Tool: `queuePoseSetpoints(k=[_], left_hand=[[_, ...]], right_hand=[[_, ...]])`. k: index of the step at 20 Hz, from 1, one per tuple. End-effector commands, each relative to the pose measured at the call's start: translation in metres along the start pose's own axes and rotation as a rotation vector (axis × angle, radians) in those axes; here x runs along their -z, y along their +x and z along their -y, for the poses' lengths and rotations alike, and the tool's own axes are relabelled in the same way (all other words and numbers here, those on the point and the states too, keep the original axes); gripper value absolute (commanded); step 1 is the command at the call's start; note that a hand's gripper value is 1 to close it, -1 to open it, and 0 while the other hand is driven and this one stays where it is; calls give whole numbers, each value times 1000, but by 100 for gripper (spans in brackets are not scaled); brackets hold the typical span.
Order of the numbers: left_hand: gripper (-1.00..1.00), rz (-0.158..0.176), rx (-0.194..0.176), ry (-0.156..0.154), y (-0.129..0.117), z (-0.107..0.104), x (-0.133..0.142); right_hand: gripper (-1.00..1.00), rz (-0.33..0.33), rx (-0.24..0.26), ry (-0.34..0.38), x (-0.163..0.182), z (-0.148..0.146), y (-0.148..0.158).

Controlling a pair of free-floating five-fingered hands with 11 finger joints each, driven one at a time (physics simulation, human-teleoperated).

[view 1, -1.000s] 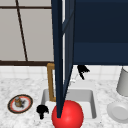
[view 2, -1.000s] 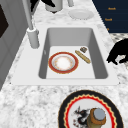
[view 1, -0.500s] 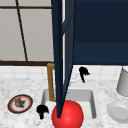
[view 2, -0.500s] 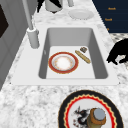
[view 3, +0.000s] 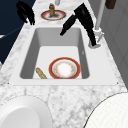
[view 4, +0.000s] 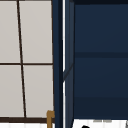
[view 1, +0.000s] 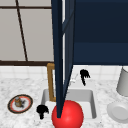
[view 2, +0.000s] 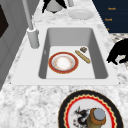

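While the dark-blue cabinet door (view 1: 60, 62) swings out over the middle of the front view, the biggest thing below it is the white sink (view 3: 28, 58), set into a speckled worktop (view 3: 75, 100). At the sink's back edge stands the tap (view 3: 97, 33), and the right hand (view 3: 82, 17) hovers just beside it, fingers straight and spread downward, gripping nothing. The tap looks rigid, fixed and smooth, probably slippery when wet. It would not lift, so any hold belongs low around its stubby base or on the upright pipe. On the sink floor lies a red-rimmed plate (view 2: 63, 62), flat and apart from both hands. It is likely stiff, brittle and slick, best pinched at the rim from the side with free wall space. Just beside it lies a wooden stick (view 2: 83, 57), light and easy to roll. A patterned plate bearing a small jar (view 1: 20, 103) sits on the worktop to the left. The left hand (view 1: 42, 110) hangs over the sink's front-left corner, fingers drooping loose and holding nothing.
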Motion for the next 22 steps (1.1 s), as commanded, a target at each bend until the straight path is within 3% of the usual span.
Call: queuePoseSetpoints(k=[1, 9, 13, 22], left_hand=[[0, 0, 0, 0, 0, 0, 0], [0, 0, 0, 0, 0, 0, 0], [0, 0, 0, 0, 0, 0, 0], [0, 0, 0, 0, 0, 0, 0]], right_hand=[[-100, 0, 0, 0, -3, -4, -1], [-100, 18, 17, -2, -46, -37, -14], [-100, 33, 42, -44, -73, -55, -24], [-100, 66, 37, -42, -116, -101, -48]])
